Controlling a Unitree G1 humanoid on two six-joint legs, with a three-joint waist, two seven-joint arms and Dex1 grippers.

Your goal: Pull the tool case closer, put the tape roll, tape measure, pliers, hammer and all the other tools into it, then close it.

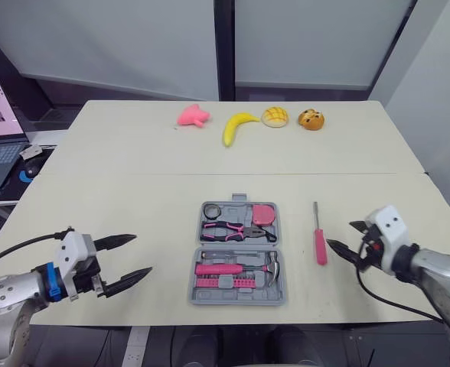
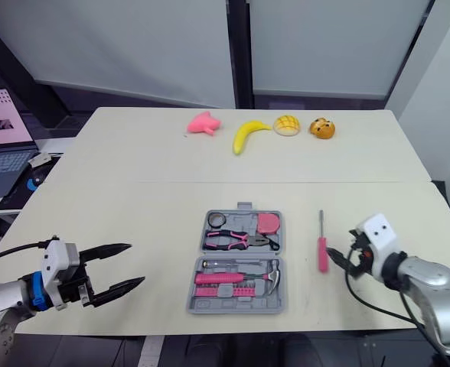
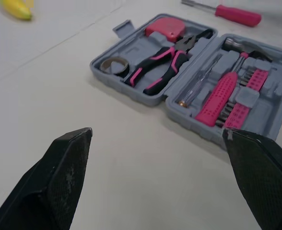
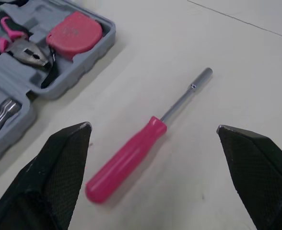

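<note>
At lower centre the tool case [image 1: 239, 297] lies open on the table [image 1: 133, 168], holding tape roll [image 1: 213, 212], tape measure [image 1: 264, 213], pliers [image 1: 229, 228] and hammer [image 1: 225, 269]. A pink screwdriver [image 1: 317, 237] lies just right of it. The left gripper [image 1: 142, 254], lower left, and the right gripper [image 1: 340, 234], lower right, both gape, tips well apart.

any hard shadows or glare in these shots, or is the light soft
Right wrist view: the screwdriver throws only a thin soft shadow hugging its handle. Left wrist view: a faint soft shadow runs along the tool case wall. Left eye view: the table is evenly lit, no glare patches.
</note>
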